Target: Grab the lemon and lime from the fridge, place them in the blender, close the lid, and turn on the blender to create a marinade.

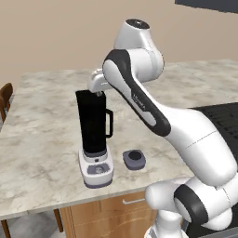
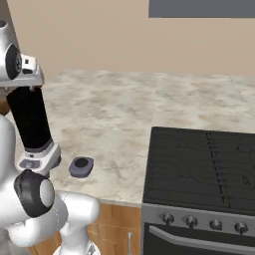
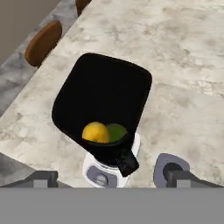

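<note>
Gripper [image 3: 111, 177] hovering over blender [image 1: 95, 135] w/ open jar top, fingers spread wide, empty. Lemon [image 3: 96, 132] + lime [image 3: 116, 131] inside jar, touching. Lid [image 1: 134, 159] off, on marble counter [image 1: 42, 139] just beside blender base. Stove [image 2: 199, 164] well apart; wood chair [image 3: 43, 41] past counter edge.

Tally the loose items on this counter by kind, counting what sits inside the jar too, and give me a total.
Blender: 1
Lid, lying on the counter beside the blender's base, not on the jar: 1
Lemon, inside the jar: 1
Lime, inside the jar next to the lemon: 1
Total: 4
</note>
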Available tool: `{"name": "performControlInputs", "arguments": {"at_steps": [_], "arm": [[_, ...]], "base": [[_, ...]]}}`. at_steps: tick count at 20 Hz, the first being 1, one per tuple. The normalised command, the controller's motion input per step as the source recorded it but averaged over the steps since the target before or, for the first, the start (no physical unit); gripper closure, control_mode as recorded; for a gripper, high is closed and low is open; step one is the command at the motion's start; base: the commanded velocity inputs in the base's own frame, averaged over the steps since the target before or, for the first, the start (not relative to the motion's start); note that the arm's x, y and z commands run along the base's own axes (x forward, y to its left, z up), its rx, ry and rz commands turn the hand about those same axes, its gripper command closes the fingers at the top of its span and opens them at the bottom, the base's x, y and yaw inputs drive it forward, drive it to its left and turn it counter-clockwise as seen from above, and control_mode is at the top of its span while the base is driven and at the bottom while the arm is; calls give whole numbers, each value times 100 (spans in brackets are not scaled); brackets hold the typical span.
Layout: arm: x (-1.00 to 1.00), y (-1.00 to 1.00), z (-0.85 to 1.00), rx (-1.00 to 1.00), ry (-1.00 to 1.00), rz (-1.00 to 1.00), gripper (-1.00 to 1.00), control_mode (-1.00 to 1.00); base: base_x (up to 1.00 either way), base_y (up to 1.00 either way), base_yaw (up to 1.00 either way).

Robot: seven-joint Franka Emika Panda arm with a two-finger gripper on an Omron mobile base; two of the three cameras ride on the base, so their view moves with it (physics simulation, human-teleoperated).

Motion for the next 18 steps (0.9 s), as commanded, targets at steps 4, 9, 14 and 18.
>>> {"name": "performControlInputs", "arguments": {"at_steps": [4, 9, 14, 18], "arm": [[-85, -100, -33, 8, -2, -5, -100, -100], [-48, -94, -53, 4, 3, -6, -100, -100], [-6, -37, -91, -1, 18, -5, -100, -100], [2, -9, -79, -4, 21, -3, -100, -100]], "base": [[0, 0, 0], [0, 0, 0], [0, 0, 0], [0, 0, 0]]}}
